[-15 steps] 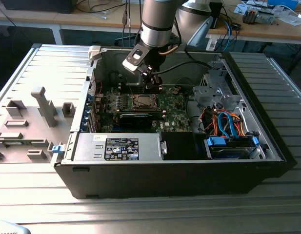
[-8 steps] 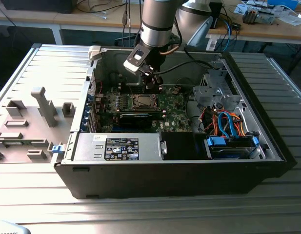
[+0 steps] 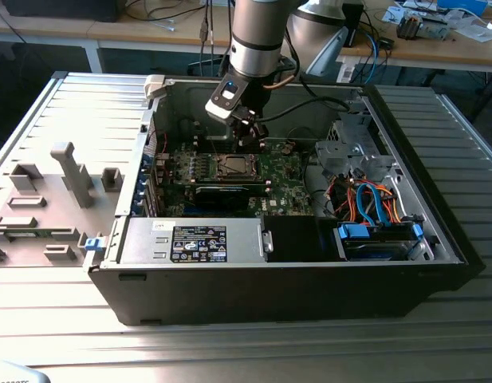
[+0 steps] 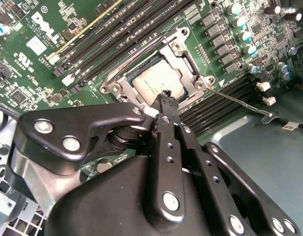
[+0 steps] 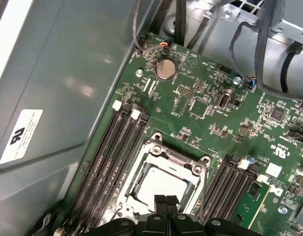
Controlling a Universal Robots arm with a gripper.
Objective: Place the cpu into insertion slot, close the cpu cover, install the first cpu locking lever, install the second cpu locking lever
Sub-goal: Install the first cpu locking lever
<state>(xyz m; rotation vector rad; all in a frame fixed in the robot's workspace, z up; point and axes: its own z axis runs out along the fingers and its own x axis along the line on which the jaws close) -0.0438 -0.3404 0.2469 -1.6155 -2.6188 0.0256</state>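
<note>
The cpu [image 4: 153, 81] lay in the slot [image 3: 234, 166], with the cover [image 4: 189, 61] flat over it and its grey top showing through the window. The gripper [image 4: 166, 94] hung just above the slot's edge, fingers pressed together, pinching nothing. A thin lever [image 4: 239, 102] angled away from the slot's corner.

Coin battery [image 5: 164, 69], black memory slots [image 5: 109, 162]
</note>
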